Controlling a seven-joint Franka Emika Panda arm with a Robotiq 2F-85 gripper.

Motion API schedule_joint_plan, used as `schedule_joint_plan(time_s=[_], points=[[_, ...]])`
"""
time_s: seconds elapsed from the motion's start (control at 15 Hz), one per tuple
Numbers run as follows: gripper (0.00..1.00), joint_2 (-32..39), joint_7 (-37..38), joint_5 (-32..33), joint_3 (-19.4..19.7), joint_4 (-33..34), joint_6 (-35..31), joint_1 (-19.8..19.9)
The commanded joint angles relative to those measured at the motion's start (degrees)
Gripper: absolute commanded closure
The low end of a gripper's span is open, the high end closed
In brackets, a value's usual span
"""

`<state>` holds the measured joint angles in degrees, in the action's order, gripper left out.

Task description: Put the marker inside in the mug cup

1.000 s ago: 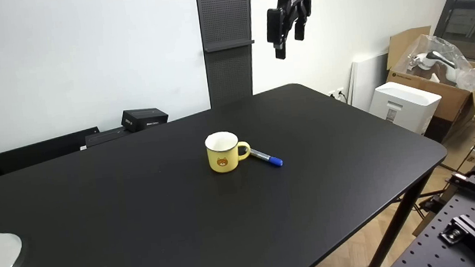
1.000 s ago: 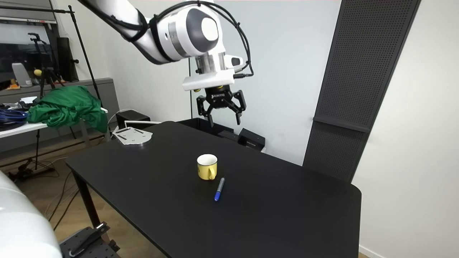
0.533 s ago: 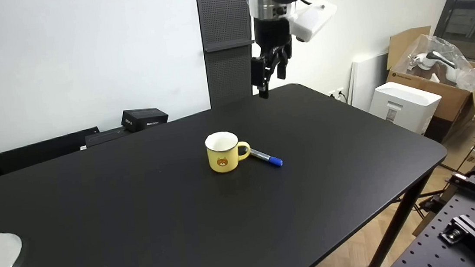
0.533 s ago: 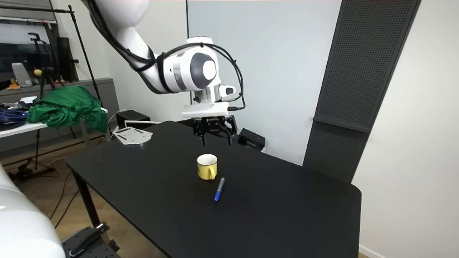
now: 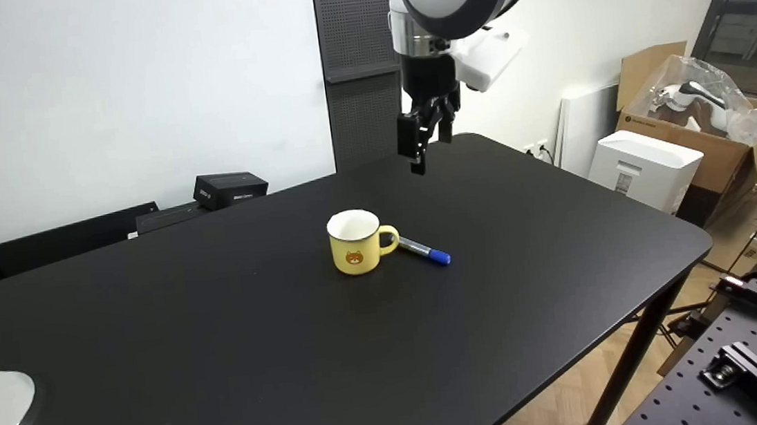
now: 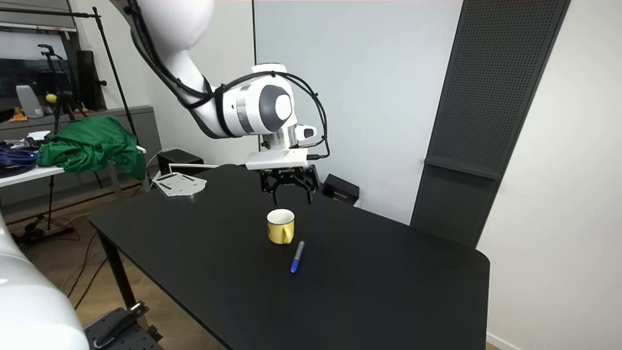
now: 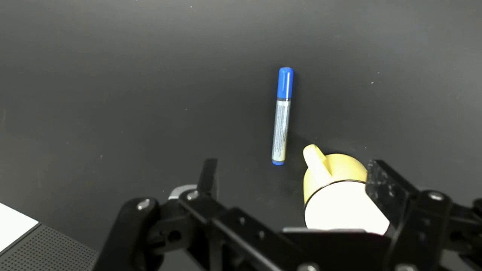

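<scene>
The marker, grey-bodied with a blue cap, lies on the table in both exterior views (image 5: 421,248) (image 6: 298,256), and in the wrist view (image 7: 281,120). The yellow mug cup stands upright beside it in both exterior views (image 5: 355,255) (image 6: 279,234), handle toward the marker; its white inside shows. My gripper (image 5: 432,153) is open and empty, above the table on the far side of the mug in an exterior view (image 6: 292,200). In the wrist view, the gripper (image 7: 292,163) has its fingers wide apart; the right finger covers part of the mug cup (image 7: 344,167).
The black table (image 5: 261,362) has a rounded far corner. A flat silver plate (image 6: 180,184) sits at one end. Black boxes (image 5: 230,189) stand behind the table edge by the white wall. A dark perforated panel (image 6: 491,121) is on the wall.
My gripper has come down toward the table, quickly at first and then less, staying open. In an exterior view it also moved left. The marker and mug cup have not moved.
</scene>
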<state>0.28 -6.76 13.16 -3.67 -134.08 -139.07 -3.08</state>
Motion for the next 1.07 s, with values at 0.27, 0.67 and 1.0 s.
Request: schedule_joint_plan(time_s=[0.27, 0.67, 1.0], points=[[0.00, 3.7, -2.9, -4.3, 1.2, -0.5, -5.9, 1.1], [0.00, 10.4, -9.5, -11.6, 0.7, 0.5, -9.2, 2.7], [0.00, 15.6, -15.1, -15.8, -0.6, 1.7, -12.5, 4.4]])
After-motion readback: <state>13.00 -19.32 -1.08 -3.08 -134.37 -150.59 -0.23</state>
